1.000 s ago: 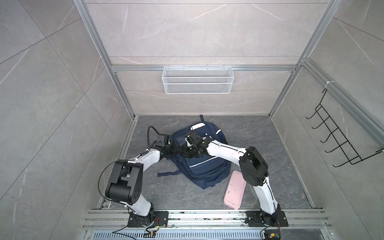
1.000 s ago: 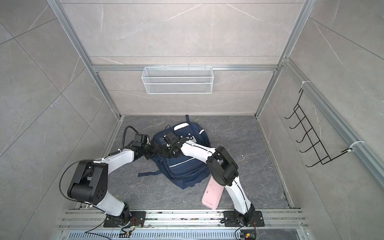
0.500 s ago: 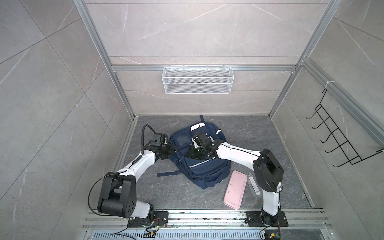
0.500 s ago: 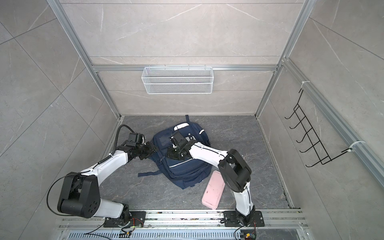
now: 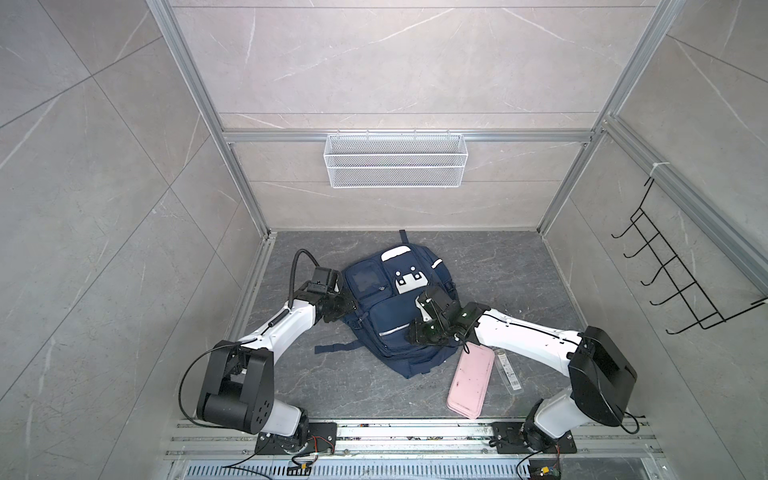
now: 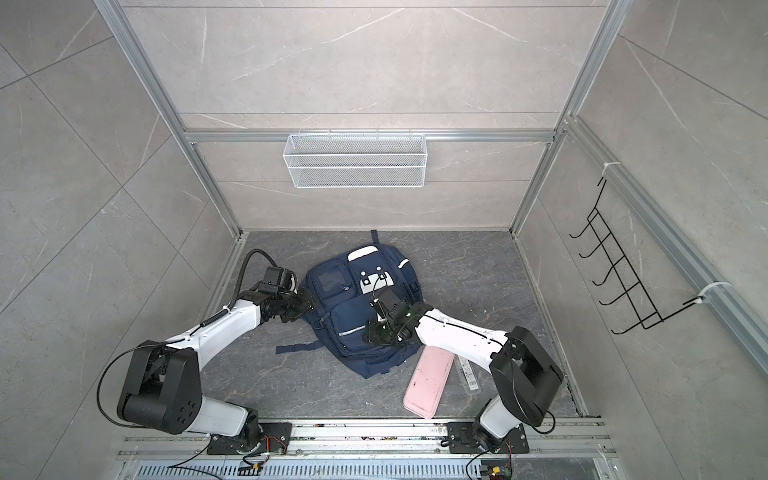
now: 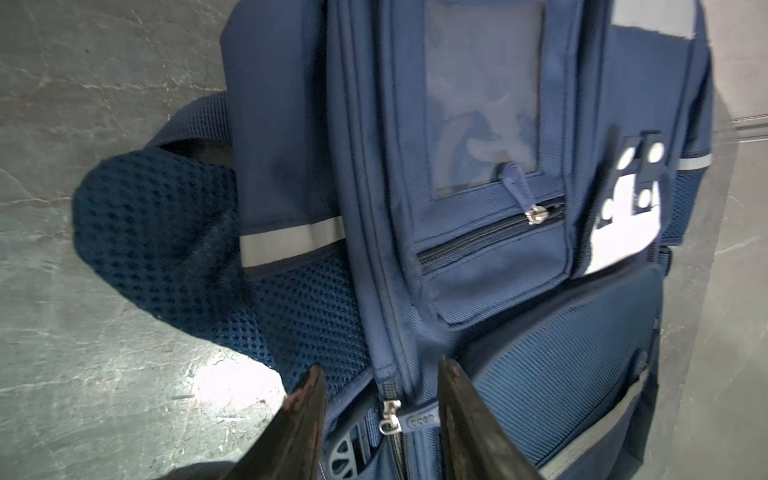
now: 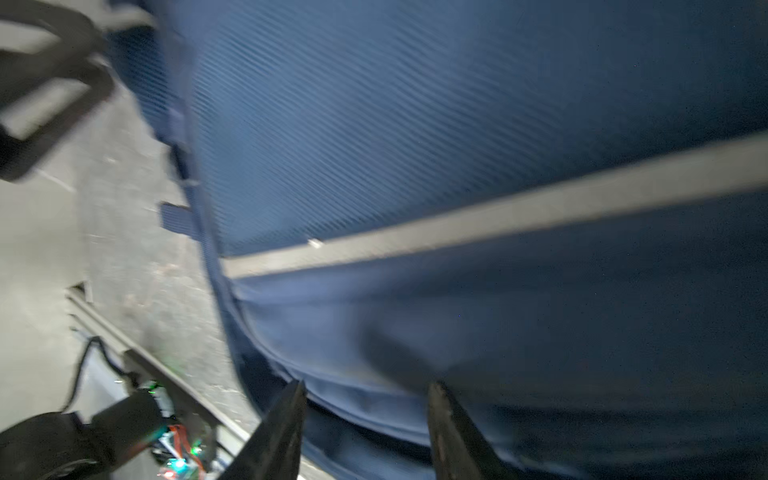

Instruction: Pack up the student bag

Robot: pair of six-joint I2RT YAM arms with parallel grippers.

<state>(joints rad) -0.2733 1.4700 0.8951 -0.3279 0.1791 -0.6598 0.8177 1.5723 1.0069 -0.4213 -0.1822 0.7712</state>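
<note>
The bag (image 5: 390, 316) lies flat on the table (image 5: 498, 270). Left gripper (image 7: 380, 365), half open, straddles a zip pull (image 7: 409, 420); right gripper (image 8: 368, 383) is open, empty, over the bag. Opening step, I think: next, pinch the pull exactly.

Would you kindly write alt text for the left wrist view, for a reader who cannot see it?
The left gripper, jaws apart, frames a zipper pull on the navy student bag, which lies front up on the grey floor.
</note>
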